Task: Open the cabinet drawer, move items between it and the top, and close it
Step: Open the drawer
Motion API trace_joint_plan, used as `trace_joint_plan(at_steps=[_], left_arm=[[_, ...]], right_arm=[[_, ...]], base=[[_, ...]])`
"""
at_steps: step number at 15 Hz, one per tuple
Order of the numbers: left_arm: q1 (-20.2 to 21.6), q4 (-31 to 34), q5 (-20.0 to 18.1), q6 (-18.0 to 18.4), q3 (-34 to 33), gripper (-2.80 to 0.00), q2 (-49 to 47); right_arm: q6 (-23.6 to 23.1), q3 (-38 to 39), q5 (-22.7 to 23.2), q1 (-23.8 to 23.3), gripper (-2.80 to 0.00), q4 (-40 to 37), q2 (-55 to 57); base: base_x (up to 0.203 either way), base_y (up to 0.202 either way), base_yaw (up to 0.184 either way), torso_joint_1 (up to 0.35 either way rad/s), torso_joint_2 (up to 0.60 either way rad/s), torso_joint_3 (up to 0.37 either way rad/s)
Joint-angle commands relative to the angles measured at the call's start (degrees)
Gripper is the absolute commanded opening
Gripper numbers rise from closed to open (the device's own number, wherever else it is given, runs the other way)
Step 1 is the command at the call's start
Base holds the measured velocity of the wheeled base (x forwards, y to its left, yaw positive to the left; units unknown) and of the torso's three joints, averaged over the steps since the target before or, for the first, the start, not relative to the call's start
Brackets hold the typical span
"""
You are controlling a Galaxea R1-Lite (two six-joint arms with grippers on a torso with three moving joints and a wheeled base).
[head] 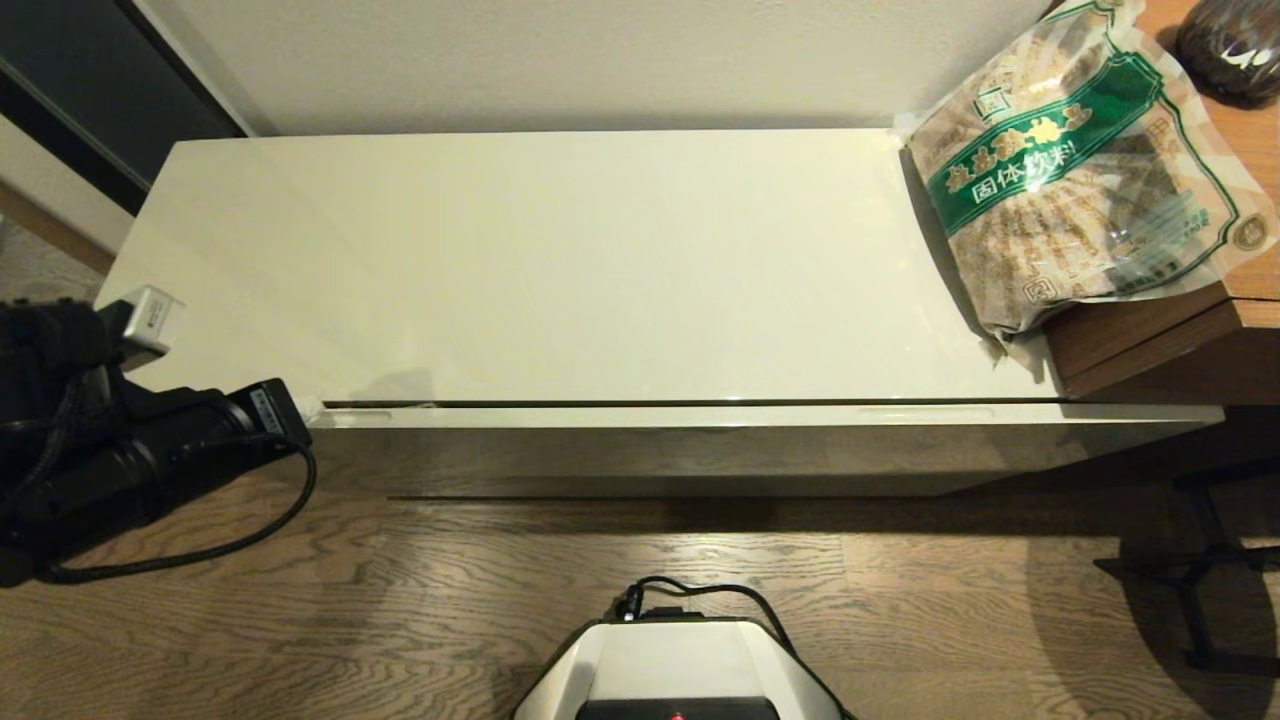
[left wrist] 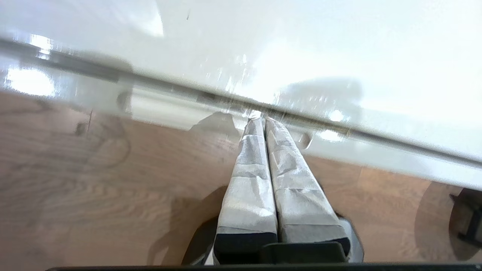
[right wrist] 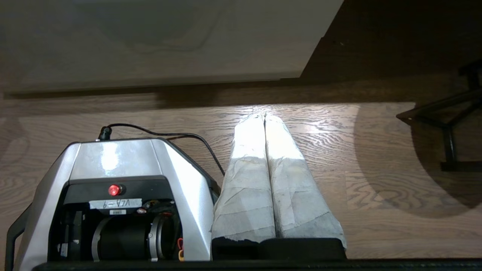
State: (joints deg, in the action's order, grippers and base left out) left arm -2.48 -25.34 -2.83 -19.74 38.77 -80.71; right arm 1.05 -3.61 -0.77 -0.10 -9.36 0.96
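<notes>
From the head view, the left hand [head: 305, 408] sits at the drawer [head: 700, 416] front's left end, right at the dark seam under the top [head: 560, 260], presumably because that seam and the slim handle slot [head: 350, 415] just beside it are the only purchase this smooth front offers. The drawer looks barely ajar, a thin lip showing proud of the top's edge. The bag [head: 1085, 165] with the green band lies at the far right, partly on the top and partly propped on the brown worktop [head: 1150, 340], so it leans (no garment is visible anywhere). The right arm is out of this view. Over to the left wrist view: the fingers [left wrist: 248, 177] are pressed together, tips right at the groove between top [left wrist: 339, 49] and drawer [left wrist: 376, 150], gripping nothing; pinched like that they make a thin wedge, which I judge suits hooking into the gap to pull. Whether the tips are inside the groove I cannot tell. Right wrist view now: the right hand [right wrist: 264, 116] hangs over the floor [right wrist: 376, 180] beside the robot's base [right wrist: 113, 169], fingers together and empty, parked well apart from the cabinet. The opening step looks only just begun.
</notes>
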Motion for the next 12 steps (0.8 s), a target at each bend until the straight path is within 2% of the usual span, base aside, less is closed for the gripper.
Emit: trace_joint_plan(at_steps=[1, 3, 5, 12], left_arm=[[0.02, -2.99, 0.02, -0.29, 0.29, -2.80, -4.14], [0.01, -7.82, 0.02, -0.26, -0.30, -2.80, -8.65], [-0.24, -9.73, 0.02, -0.30, -2.03, -2.80, -10.69], [-0.66, -9.74, -0.94, 0.31, -4.54, -2.80, -11.57]], right_arm=[[0.01, 0.00, -0.02, 0.10, -2.80, -0.04, 0.09], [0.01, -0.04, -0.02, 0.10, -2.80, -0.04, 0.09], [0.01, 0.00, -0.02, 0.10, -2.80, -0.04, 0.09], [0.01, -0.08, -0.02, 0.08, -2.80, -0.04, 0.09]], base=[[0.000, 0.000, 0.000, 0.000, 0.00, 0.000], [0.000, 0.000, 0.000, 0.000, 0.00, 0.000], [0.000, 0.000, 0.000, 0.000, 0.00, 0.000], [0.000, 0.000, 0.000, 0.000, 0.00, 0.000]])
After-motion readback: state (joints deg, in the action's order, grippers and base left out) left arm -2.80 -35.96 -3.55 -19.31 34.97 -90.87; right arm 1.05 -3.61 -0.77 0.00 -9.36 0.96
